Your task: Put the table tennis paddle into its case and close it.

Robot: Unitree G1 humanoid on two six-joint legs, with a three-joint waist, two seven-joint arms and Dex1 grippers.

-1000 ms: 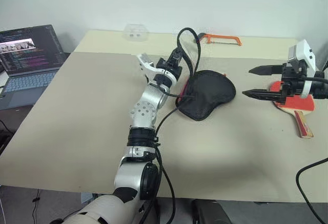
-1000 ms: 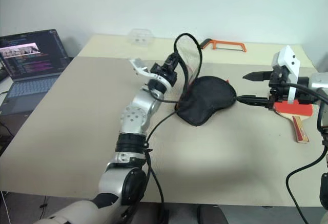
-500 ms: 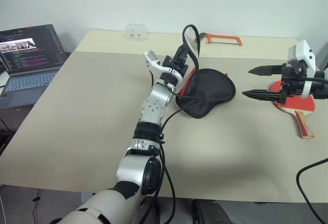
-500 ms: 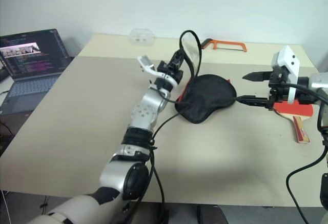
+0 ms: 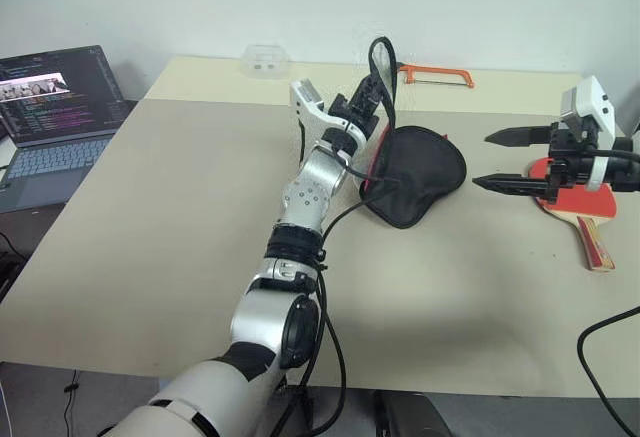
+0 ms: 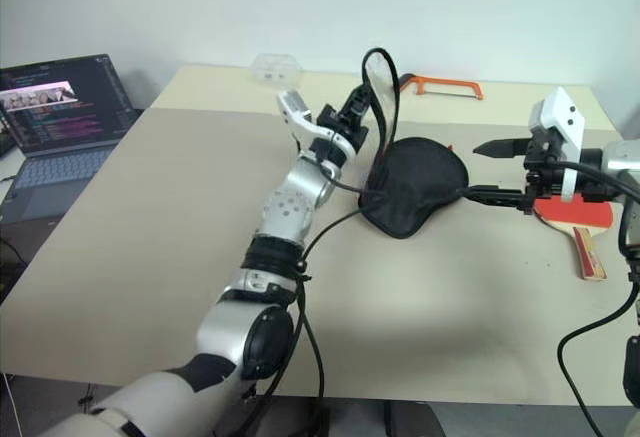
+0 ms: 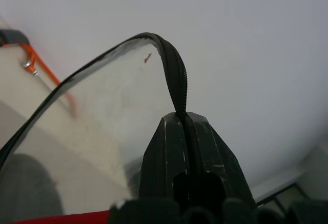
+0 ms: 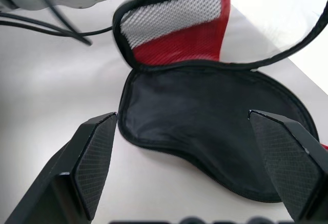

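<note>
Clamped on the rim of the case, the left gripper holds its flap up. Just right of the case the right gripper is spread empty above the paddle, whose handle points away from the case.

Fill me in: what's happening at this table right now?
The left claw is shut on the edge of the case, holding its flap up so the black pouch lies open on the table. The right claw hangs open beside the case, holding nothing. The table tennis paddle lies on the table under the right arm, not yet in the case.
</note>
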